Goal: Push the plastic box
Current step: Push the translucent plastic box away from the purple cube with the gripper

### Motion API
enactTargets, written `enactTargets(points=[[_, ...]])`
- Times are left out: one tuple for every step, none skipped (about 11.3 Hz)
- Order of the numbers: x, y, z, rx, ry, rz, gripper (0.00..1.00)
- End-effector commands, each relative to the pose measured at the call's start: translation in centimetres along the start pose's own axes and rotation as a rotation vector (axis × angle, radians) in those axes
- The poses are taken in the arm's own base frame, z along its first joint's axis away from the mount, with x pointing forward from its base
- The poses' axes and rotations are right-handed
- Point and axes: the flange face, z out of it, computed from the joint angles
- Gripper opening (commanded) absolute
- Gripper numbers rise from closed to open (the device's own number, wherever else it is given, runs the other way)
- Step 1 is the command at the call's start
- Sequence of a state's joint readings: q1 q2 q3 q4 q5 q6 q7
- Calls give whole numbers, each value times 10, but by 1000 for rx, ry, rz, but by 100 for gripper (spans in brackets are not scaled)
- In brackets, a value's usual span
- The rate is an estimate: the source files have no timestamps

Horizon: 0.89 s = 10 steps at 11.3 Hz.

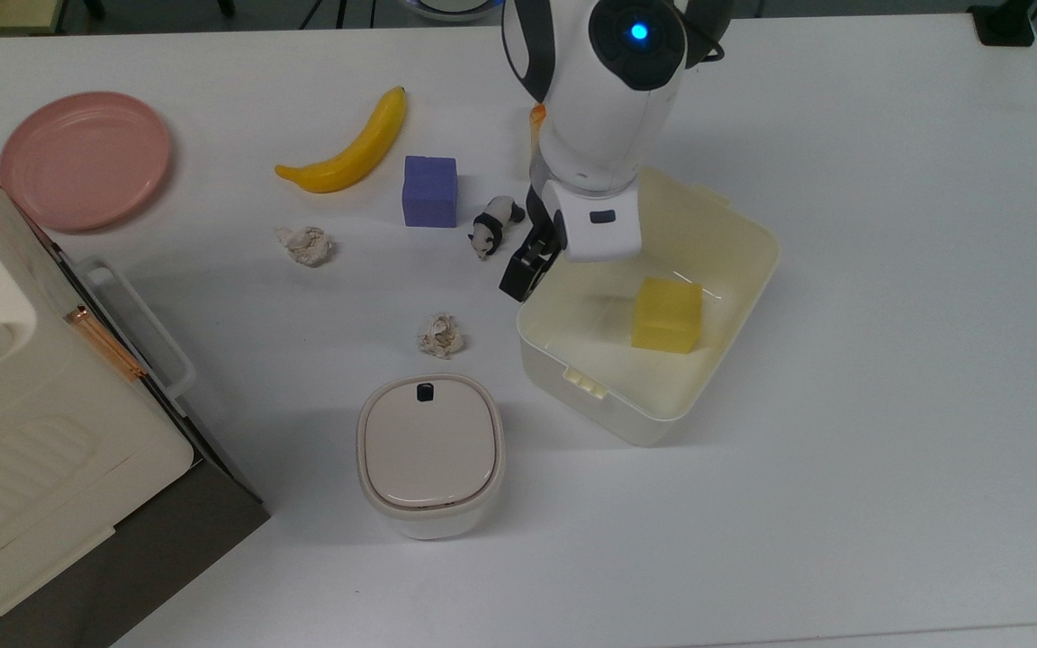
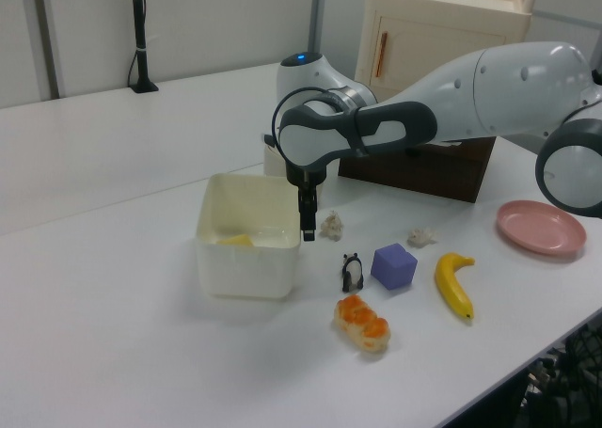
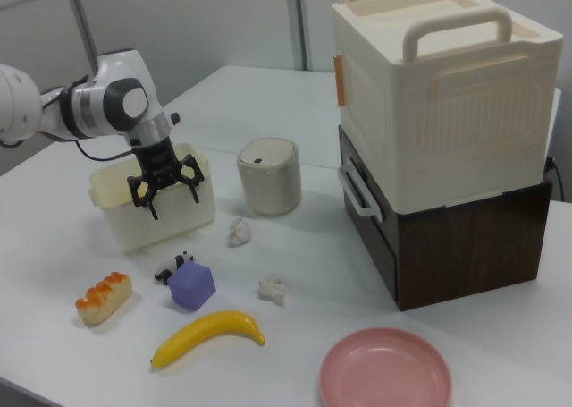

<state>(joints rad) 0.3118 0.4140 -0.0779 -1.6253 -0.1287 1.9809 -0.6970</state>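
Pincer (image 1: 525,270) against plastic box (image 1: 727,270) rim (fingers apart)

Lab; robot arm (image 2: 451,108), white table (image 1: 888,270)

Your arm (image 1: 604,90) comes in from the top view's upper edge and bends down at the wrist (image 2: 315,136), so the gripper (image 1: 523,270) points at the desk. In the left view the arm reaches in from the left view's right side, its forearm nearly level, with the dark fingers (image 2: 306,216) hanging straight down below the white hand. In the right view the gripper (image 3: 163,192) hangs under the rounded wrist joint — its black linkage splays out to both sides above the tips. In the top view the black tips sit low, the gap between the open jaws hidden from above.
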Motion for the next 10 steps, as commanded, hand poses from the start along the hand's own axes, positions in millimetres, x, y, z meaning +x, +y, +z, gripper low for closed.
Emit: enactTargets(points=[[22, -10, -17, -41, 31, 32, 100], [27, -9, -14, -43, 30, 33, 100], [32, -6, -15, -50, 36, 31, 100], [36, -3, -10, -52, 33, 31, 100], [39, -1, -10, -59, 35, 30, 100], [43, 2, -9, -69, 45, 27, 100], [46, 4, -10, -85, 62, 26, 100], [46, 5, -10, -93, 71, 26, 100], [46, 6, -9, -94, 68, 25, 100], [45, 7, -10, -100, 66, 21, 100]])
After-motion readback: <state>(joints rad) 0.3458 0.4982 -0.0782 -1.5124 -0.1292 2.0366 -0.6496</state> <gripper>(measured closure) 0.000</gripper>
